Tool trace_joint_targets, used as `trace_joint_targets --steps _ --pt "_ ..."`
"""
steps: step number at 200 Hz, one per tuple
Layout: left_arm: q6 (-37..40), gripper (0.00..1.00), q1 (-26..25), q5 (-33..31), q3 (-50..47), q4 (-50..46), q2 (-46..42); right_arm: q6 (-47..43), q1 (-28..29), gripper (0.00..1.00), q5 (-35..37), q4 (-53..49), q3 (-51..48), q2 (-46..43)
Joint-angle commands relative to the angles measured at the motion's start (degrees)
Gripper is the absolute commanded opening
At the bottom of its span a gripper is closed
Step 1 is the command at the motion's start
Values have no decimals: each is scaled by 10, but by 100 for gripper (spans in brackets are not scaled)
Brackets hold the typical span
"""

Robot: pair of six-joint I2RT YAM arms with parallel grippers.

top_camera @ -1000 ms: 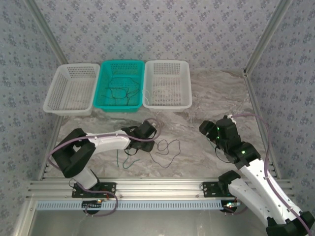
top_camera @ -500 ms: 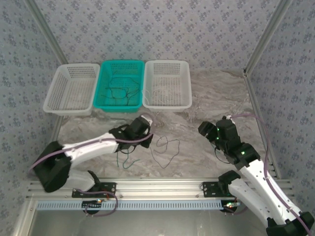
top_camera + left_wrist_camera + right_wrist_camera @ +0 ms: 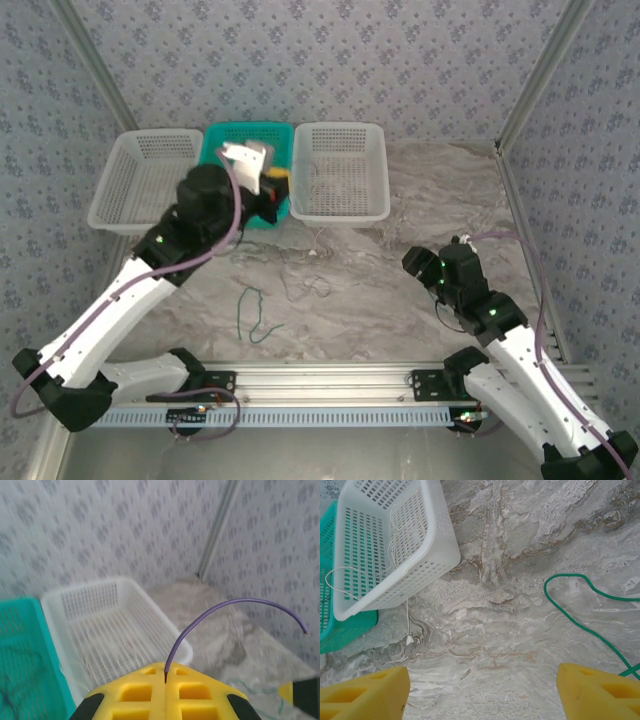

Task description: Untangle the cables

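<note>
Overhead, left claw (image 3: 278, 178) over teal basket (image 3: 225, 135); wrist view: clamped on purple cable (image 3: 215, 608); right claw (image 3: 482, 692) apart near green cable (image 3: 567, 575)

Your left arm (image 3: 120, 300) is stretched long from its base at the near left, slanting up and away over the table, with the wrist raised high at the far end. The left gripper (image 3: 165, 674) has its yellow fingers pressed flat together, pinching a thin purple cable (image 3: 235, 600) in the seam. Your right arm (image 3: 500, 330) sits folded low on the right side, wrist pointed down at the tabletop. The right gripper (image 3: 482, 680) stands spread wide, its yellow fingertips far apart.
</note>
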Motion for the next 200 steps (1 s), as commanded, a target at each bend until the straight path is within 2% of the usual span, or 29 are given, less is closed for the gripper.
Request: trace_joint_targets --steps 1,26,80,95,121,151,171,200 --pt "55 0 49 51 104 0 37 9 3 79 0 5 -5 -6" --pt "76 0 105 102 242 21 109 13 3 79 -2 12 -9 -6" --pt "130 0 205 96 561 39 280 20 3 79 -4 16 -20 -5" --pt "139 0 224 89 670 1 342 23 3 79 -7 17 -22 -2" --pt "144 0 244 84 832 -125 462 20 3 79 -6 18 -23 2" --pt "163 0 254 33 732 -157 469 20 2 79 -8 17 -27 1" --pt "133 0 277 -21 667 -177 477 19 2 79 -12 10 -29 -1" --pt "63 0 331 -9 561 -182 477 18 3 79 -13 4 -31 -8"
